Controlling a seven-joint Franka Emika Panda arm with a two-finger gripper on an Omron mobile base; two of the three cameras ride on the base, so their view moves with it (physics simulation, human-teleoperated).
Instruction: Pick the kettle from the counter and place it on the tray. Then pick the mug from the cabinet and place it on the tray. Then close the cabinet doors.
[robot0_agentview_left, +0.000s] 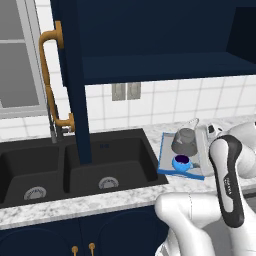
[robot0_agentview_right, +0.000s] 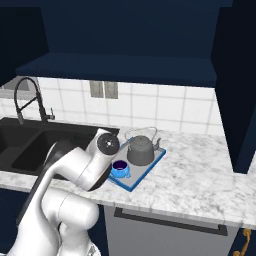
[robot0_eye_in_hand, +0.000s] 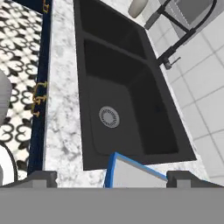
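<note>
- the counter (robot0_agentview_right: 200, 165) carries the tray (robot0_agentview_right: 150, 167) just to the right of the black double sink (robot0_agentview_left: 75, 165), near the counter's front edge.
- the kettle (robot0_agentview_right: 140, 150) stands on the back part of the tray, and the mug (robot0_agentview_right: 120, 169) sits on the tray's front part, just beside the kettle; whether the two touch is hard to tell.
- the gripper (robot0_eye_in_hand: 111, 177) has its two finger tips spread wide with nothing between them; in the hand view they sit on either side of a blue-rimmed tray corner, looking along the sink.
- the cabinet (robot0_agentview_left: 160, 45) hangs above the counter, its navy shelf bare in both base views.
- the cabinet doors stand open: the left door (robot0_agentview_left: 75, 85) juts forward edge-on over the sink, with its brass bar handle (robot0_agentview_left: 50, 80) at its left; the right door (robot0_agentview_right: 237, 100) hangs over the right end of the counter.
- the left door crosses in front of the sink and part of the tiled wall in the left base view, and hides most of the faucet (robot0_agentview_right: 30, 100) there.
- the arm's white links cover the tray's right edge in the left base view and its left corner in the right base view.
- a wall outlet (robot0_agentview_left: 126, 91) sits on the tiles under the cabinet; a window (robot0_agentview_left: 17, 60) is cut off at the left edge.
- low navy doors with small brass knobs (robot0_agentview_left: 82, 247) run under the counter's front, cut off at the bottom.
</note>
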